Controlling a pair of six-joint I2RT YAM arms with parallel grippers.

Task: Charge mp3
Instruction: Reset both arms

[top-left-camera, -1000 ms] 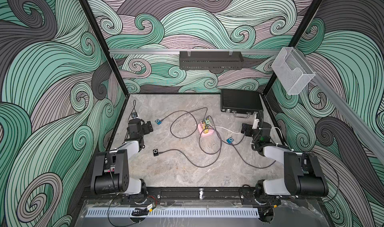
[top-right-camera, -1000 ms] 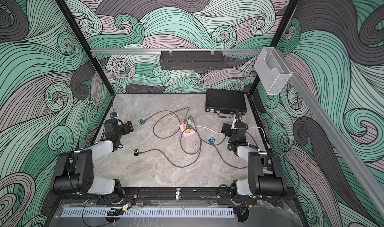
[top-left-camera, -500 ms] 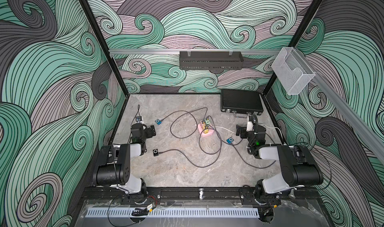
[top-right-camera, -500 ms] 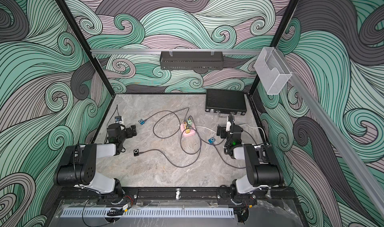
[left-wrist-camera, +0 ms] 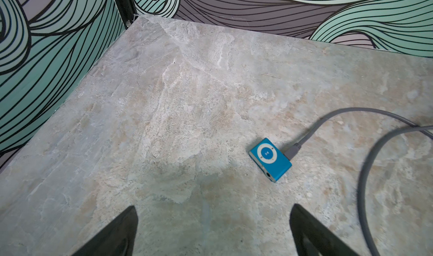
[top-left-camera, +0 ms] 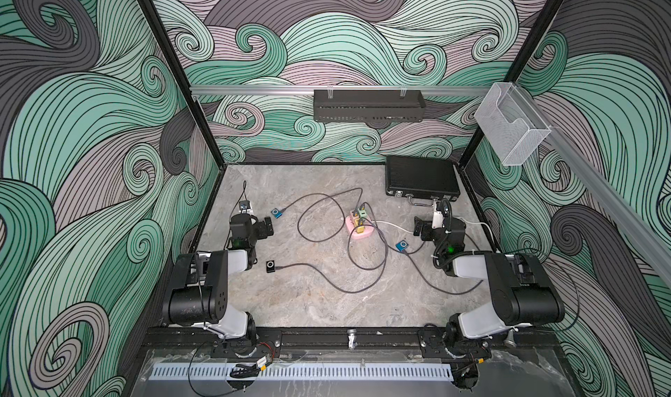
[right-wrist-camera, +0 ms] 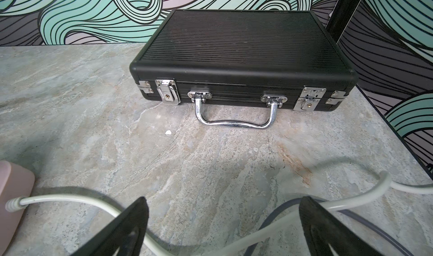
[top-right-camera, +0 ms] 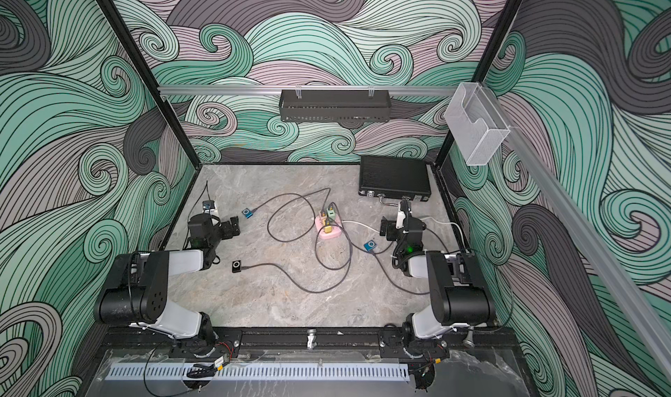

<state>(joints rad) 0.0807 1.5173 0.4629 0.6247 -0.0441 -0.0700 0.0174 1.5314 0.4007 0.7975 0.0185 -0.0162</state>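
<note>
Three small mp3 players lie on the stone table, each with a grey cable's plug at its side: a blue one point(top-left-camera: 276, 213) point(left-wrist-camera: 269, 158) at the far left, a black one point(top-left-camera: 270, 266) nearer the front, and a second blue one point(top-left-camera: 402, 246) at the right. The cables run to a pink power strip point(top-left-camera: 357, 229) in the middle. My left gripper point(top-left-camera: 267, 227) point(left-wrist-camera: 213, 219) hovers open just short of the far-left blue player, with nothing between its fingers. My right gripper point(top-left-camera: 419, 228) point(right-wrist-camera: 223, 210) is open and holds nothing, above a white cable point(right-wrist-camera: 70, 199), past the right blue player.
A shut black case point(top-left-camera: 421, 176) point(right-wrist-camera: 241, 62) with a chrome handle lies at the back right, just ahead of my right gripper. Loops of grey cable point(top-left-camera: 366, 268) cross the middle of the table. A black shelf point(top-left-camera: 368, 104) and a clear bin point(top-left-camera: 508, 128) hang on the walls.
Both arms have moved only slightly. The grippers stay near the same spots, open, and the players and cables have not moved.
</note>
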